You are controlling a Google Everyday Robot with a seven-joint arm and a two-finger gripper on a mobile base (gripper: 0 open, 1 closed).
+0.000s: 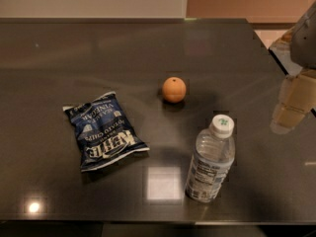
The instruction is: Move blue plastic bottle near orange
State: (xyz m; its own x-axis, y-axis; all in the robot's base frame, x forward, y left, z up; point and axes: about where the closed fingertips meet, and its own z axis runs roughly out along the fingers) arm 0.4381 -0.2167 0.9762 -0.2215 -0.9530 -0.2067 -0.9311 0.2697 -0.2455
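With its grip wide open, the claw (292, 105) hangs apart from the upright clear plastic bottle (211, 162).

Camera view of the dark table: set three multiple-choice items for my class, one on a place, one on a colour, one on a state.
1. Where does the orange lie from the bottle?
A. on top of it
B. farther back and to the left
C. right in front of it

2. The chip bag is mostly
A. red
B. yellow
C. dark blue

3. The bottle
A. stands upright with its cap on
B. lies on its side
C. is crushed flat

Answers:
1 B, the fruit sits behind it with a gap between them.
2 C, dark blue with white print.
3 A, white cap on top; the pincer hangs at the picture's right edge, apart from it.
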